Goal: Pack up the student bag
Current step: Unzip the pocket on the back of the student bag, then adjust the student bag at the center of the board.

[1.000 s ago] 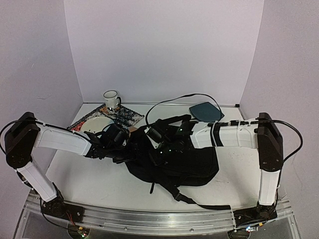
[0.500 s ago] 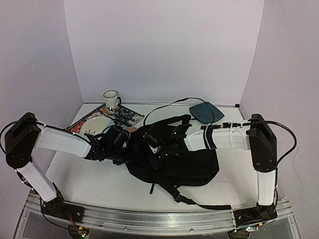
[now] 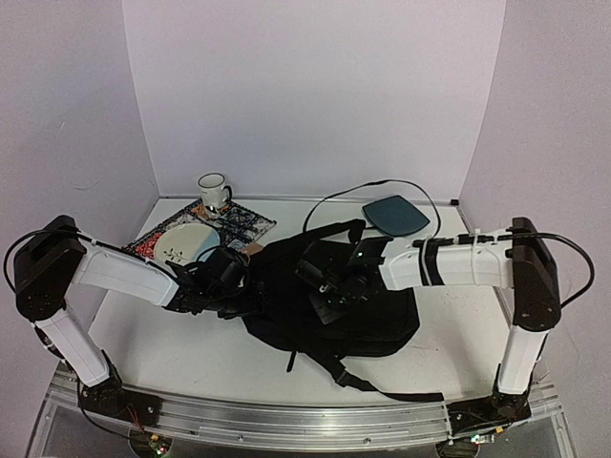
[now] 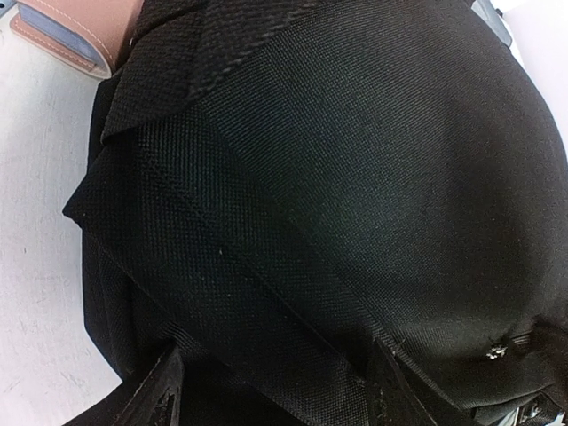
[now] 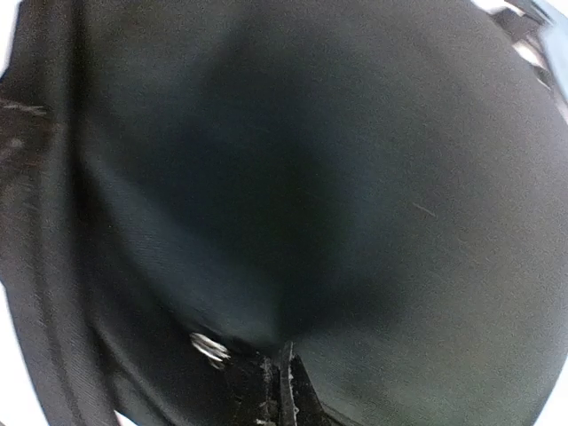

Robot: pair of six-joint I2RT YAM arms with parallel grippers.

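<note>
Right gripper has moved a little to the right over the large floppy black fabric backpack and now sits down on its middle. Its jaws have closed tight, fingertips together against the cloth (whether any fabric is pinched: cannot tell, all black).

Left gripper is at the backpack's left edge. Its fingers are set wide, with woven cloth bulging across the gap between them. No firm grip can be made out.

Edges and room:
- Backpack lies mid-table, with one strap trailing toward the near rail.
- Bare white tabletop shows near-left of the backpack, and a narrower strip shows to its right.
- Walls close in on three sides.

Count:
- One backpack and two arms.
- One white enamel mug on one patterned mat.
- One pale round plate.
- One flat dark-teal rounded pad, far right, apart from the backpack.
- One pinkish-brown flat case, touching the backpack's far-left corner.
</note>
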